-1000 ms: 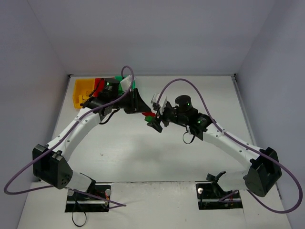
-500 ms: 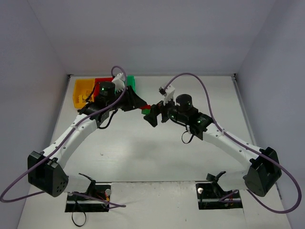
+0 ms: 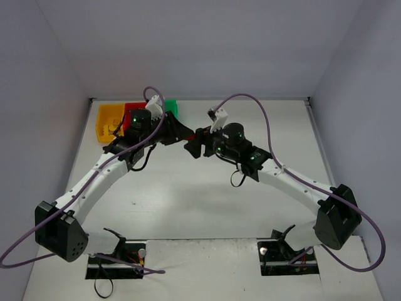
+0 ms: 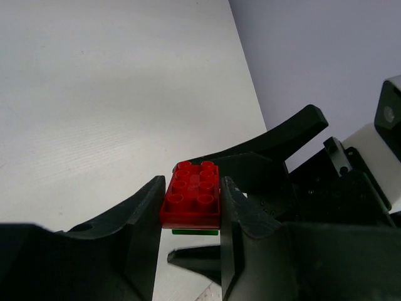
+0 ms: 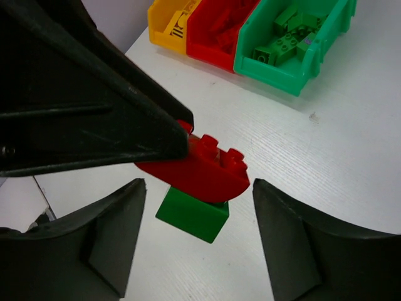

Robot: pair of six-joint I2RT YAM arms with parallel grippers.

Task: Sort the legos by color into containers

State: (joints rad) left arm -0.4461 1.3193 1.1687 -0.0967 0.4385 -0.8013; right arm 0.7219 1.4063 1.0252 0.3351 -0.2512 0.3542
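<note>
**Two-Colour Clump Held Between Both Grippers**

The left gripper (image 4: pixel 192 188) clamps a red brick (image 5: pixel 197 169) by its sides, with a green brick (image 5: pixel 193 214) stuck beneath. The right gripper (image 5: pixel 199 207) stands with its jaws apart, its fingers at 9 and 3 o'clock of the green brick, touching neither brick. The joined yellow bin (image 5: pixel 166 25), red bin (image 5: pixel 210 44) and green bin (image 5: pixel 282 69) sit at 12 o'clock beyond.

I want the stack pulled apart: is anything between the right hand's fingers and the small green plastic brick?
Nothing visible. The right hand straddles the small green plastic brick with bare gaps either side; the left hand grips the red plastic brick stacked on it.
</note>
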